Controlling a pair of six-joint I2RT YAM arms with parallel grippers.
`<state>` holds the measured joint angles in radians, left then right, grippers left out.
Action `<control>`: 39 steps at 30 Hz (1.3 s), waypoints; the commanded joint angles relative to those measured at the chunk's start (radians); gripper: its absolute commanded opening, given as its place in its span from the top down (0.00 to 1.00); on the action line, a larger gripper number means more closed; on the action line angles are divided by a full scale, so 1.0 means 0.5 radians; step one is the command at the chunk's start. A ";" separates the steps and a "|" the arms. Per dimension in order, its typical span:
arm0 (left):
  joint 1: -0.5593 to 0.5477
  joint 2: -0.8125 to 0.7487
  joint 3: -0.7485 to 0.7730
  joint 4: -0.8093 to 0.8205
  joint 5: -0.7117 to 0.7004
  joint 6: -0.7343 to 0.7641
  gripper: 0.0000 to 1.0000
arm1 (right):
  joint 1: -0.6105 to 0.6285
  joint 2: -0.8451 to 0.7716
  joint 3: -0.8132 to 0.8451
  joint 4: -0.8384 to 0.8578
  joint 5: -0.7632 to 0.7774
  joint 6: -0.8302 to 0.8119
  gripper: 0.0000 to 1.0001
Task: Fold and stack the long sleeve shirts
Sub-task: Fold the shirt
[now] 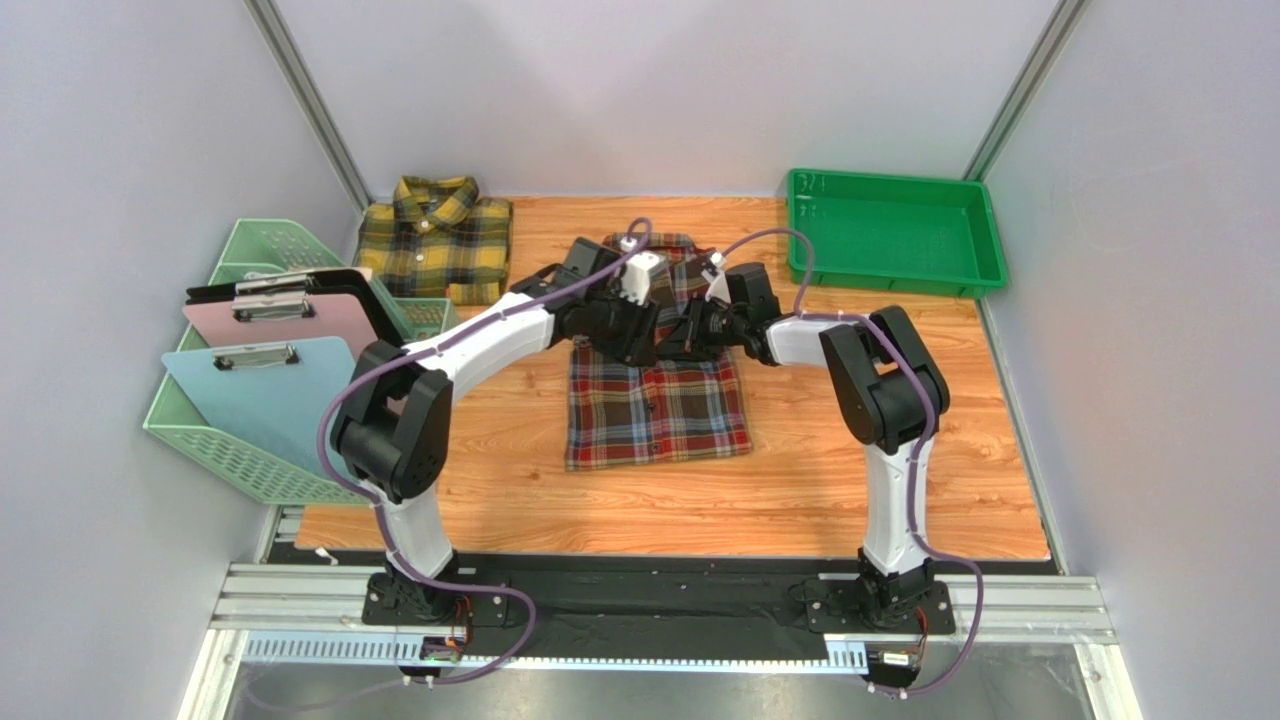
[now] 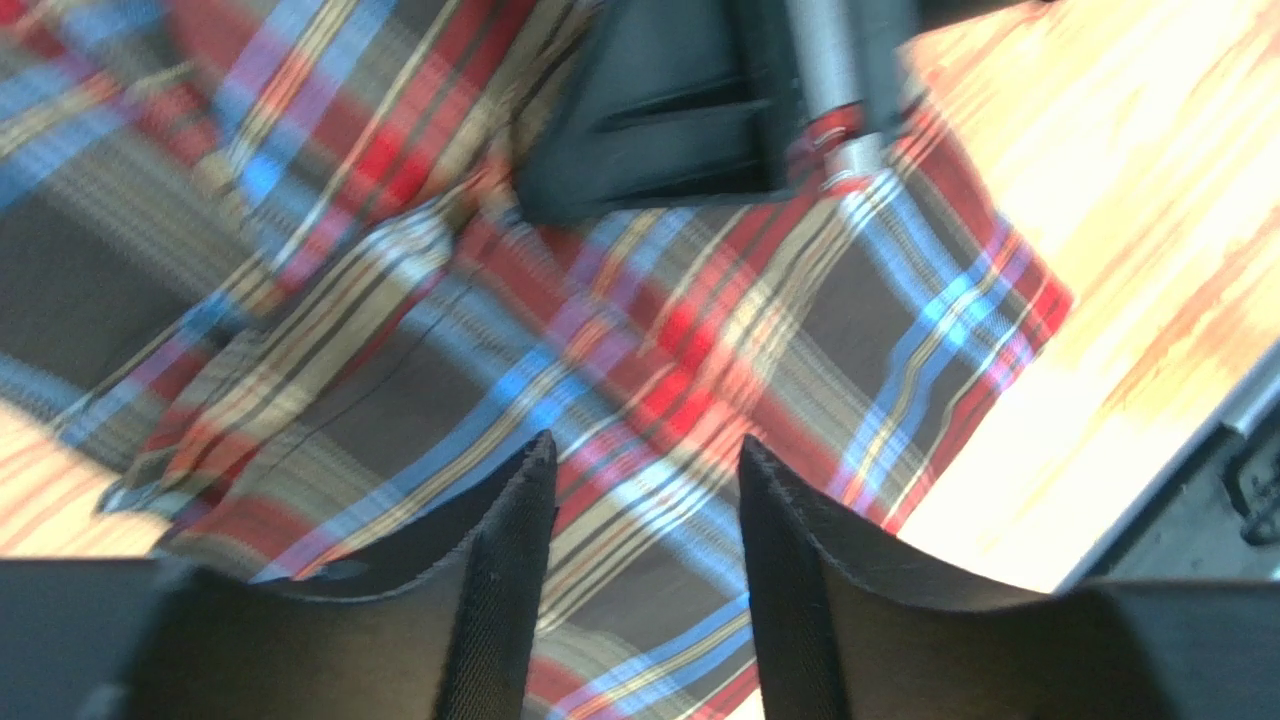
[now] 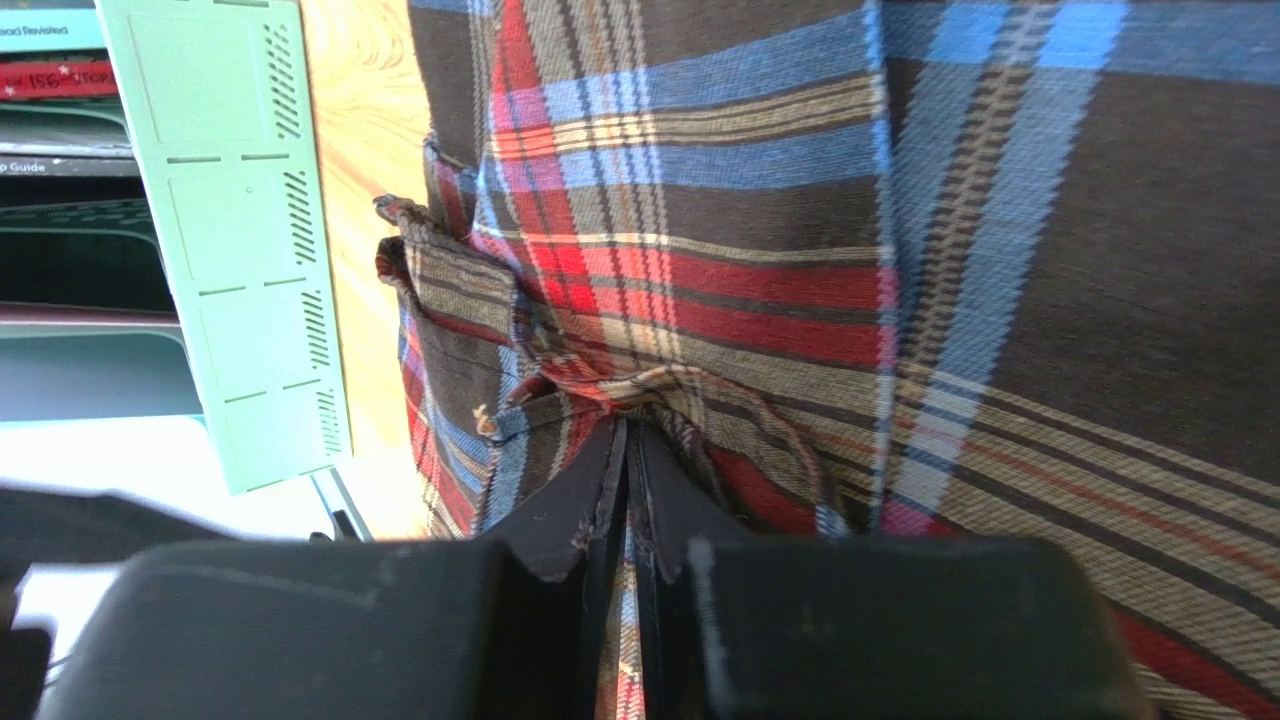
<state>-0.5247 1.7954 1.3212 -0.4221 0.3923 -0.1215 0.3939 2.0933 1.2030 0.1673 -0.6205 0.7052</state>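
1. While both arms reach in over the middle of the desk point(image 1: 902, 480), the red plaid shirt point(image 1: 657, 408) lies there with its hem toward the near edge and its far half under the tools.
2. Left tool point(image 2: 643, 450): fingers apart, over the red plaid cloth, nothing between them; can't tell if they touch it.
3. Right tool point(image 3: 628, 438): fingers together, clamped on a bunched ridge of the red plaid shirt.
4. Top view: the two tools sit close together, mid-shirt.
5. Yellow plaid shirt point(image 1: 436, 240): folded, collar at the far end, far-left corner of the desk, apart from the red one.
6. Green tray point(image 1: 894, 233): far-right corner.
7. Mint basket point(image 1: 248, 450): at the left edge, holding a pink clipboard point(image 1: 286, 323) and a blue clipboard point(image 1: 256, 390).
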 commanded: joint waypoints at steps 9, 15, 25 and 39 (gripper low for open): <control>-0.202 0.275 0.435 -0.159 -0.782 0.028 0.50 | -0.012 -0.045 -0.022 -0.019 0.035 -0.054 0.92; -0.205 0.376 0.496 -0.294 -0.901 0.126 0.51 | -0.015 -0.042 -0.010 -0.022 0.038 -0.060 0.92; -0.196 0.121 0.248 -0.018 -0.708 0.044 0.53 | -0.012 -0.042 -0.004 -0.046 0.035 -0.088 0.92; -0.218 0.459 0.530 -0.186 -0.848 0.031 0.46 | -0.015 -0.054 -0.001 -0.046 0.044 -0.073 0.92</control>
<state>-0.6289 1.9797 1.5307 -0.4831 0.0177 -0.1036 0.3893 2.0930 1.1984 0.1623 -0.6182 0.6834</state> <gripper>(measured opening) 0.542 0.082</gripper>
